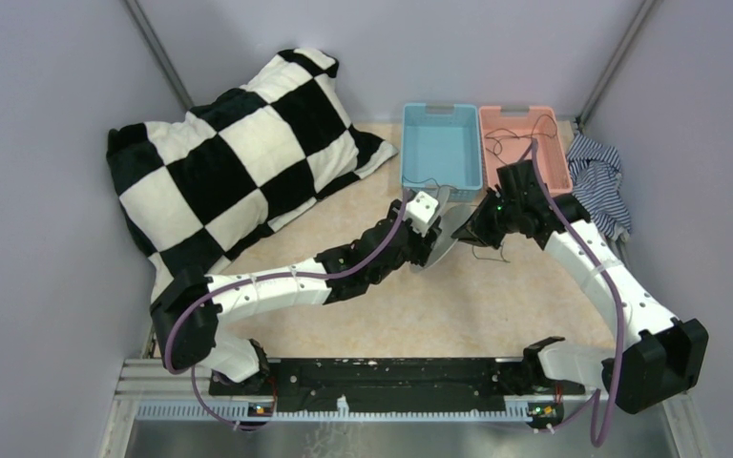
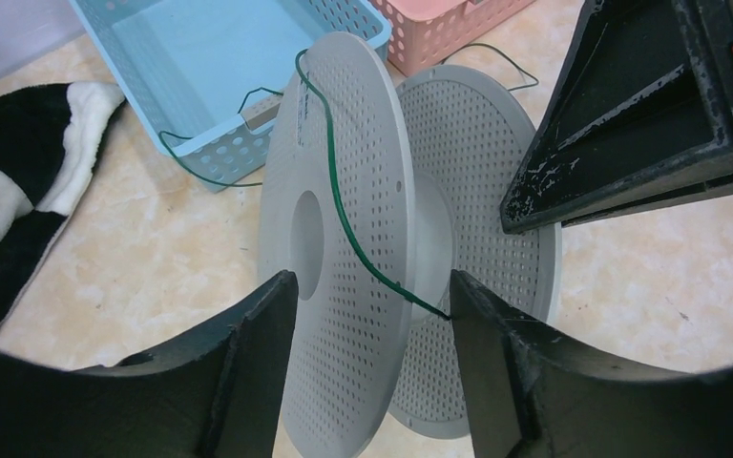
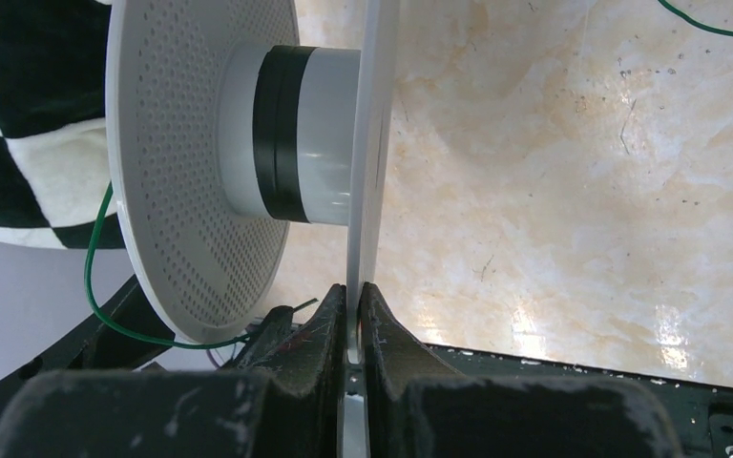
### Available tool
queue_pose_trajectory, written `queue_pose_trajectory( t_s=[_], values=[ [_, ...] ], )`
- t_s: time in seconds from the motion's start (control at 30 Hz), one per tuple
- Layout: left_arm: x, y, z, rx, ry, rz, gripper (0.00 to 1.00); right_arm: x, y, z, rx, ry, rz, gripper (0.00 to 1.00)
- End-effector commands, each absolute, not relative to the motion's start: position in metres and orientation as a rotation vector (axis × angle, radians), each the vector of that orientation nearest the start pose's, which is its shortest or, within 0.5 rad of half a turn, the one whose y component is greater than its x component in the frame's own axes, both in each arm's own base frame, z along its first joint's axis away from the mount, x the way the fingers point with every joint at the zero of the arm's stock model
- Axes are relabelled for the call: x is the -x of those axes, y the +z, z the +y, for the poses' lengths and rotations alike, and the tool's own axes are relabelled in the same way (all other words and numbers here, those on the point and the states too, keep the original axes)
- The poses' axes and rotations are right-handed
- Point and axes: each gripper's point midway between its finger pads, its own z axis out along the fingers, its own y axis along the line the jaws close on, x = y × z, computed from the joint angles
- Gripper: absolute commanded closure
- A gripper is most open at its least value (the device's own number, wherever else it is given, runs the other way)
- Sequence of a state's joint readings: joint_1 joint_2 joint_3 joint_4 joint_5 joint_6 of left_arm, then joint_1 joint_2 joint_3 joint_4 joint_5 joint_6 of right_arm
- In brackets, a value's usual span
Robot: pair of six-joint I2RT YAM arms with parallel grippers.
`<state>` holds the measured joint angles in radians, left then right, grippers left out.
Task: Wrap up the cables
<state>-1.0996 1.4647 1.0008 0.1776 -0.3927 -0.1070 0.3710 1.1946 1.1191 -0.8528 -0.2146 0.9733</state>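
- With my right tool (image 3: 355, 291) I am pinching the rim of one flange of the pale grey perforated plastic spool (image 3: 200, 162). The jaws are nearly shut, with only the thin disc between them.
- My left tool (image 2: 372, 286) is standing open, one finger on each side of the nearer flange. Its jaws are gripping nothing that I can see.
- The thin dark cable (image 2: 339, 205) is lying on the table (image 2: 153, 248) by the light blue plastic basket (image 2: 239, 143). From there it is climbing over the flange's top rim and crossing the dotted face to end right by one left finger. I cannot tell whether it is touching that finger.
- The spool is hanging between my two tools, just in front of the blue basket and the pink one (image 2: 439, 29). I cannot tell whether its lower rim is resting on the table.
- The flanges are standing on edge and leaning a little, so the hub's axis is running roughly level, from one tool towards the other.
- The cable's length is running across the flange, from rim to rim, not yet around the hub. A black band is circling the hub, and I cannot tell whether it is wound cable.
- My judgement for doing this well:
  - I should be closing the left tool on the cable alone, not on the disc.
  - I should be lifting it clear of the rim and dropping it into the gap between the flanges.
  - I should be holding the spool steady with a light pull on the cable, so the turns are lying snug without kinking.
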Motion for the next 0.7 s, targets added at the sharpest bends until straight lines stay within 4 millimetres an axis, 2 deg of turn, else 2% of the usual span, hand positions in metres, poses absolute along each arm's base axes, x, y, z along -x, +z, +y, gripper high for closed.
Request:
queue_pose_trajectory(
  t_s=[0.0, 0.27, 0.5, 0.57, 0.67],
  values=[
    [-0.268, 0.237, -0.382, -0.564, -0.511, 1.695, 0.37, -0.257, 0.215, 0.185, -0.664, 0.884, 2.496, 1.0],
    [-0.27, 0.232, -0.38, -0.583, -0.476, 1.706, 0.59, -0.255, 0.22, 0.186, -0.678, 0.905, 2.485, 1.0],
    [-0.274, 0.223, -0.378, -0.717, -0.351, 1.69, 0.63, -0.253, 0.226, 0.186, -0.704, 0.91, 2.487, 1.0],
    [-0.274, 0.224, -0.377, -0.727, -0.332, 1.683, 0.7, -0.253, 0.227, 0.186, -0.706, 0.917, 2.486, 1.0],
    [-0.275, 0.227, -0.376, -0.728, -0.323, 1.674, 0.87, -0.254, 0.227, 0.187, -0.717, 0.926, 2.482, 1.0]
  ],
)
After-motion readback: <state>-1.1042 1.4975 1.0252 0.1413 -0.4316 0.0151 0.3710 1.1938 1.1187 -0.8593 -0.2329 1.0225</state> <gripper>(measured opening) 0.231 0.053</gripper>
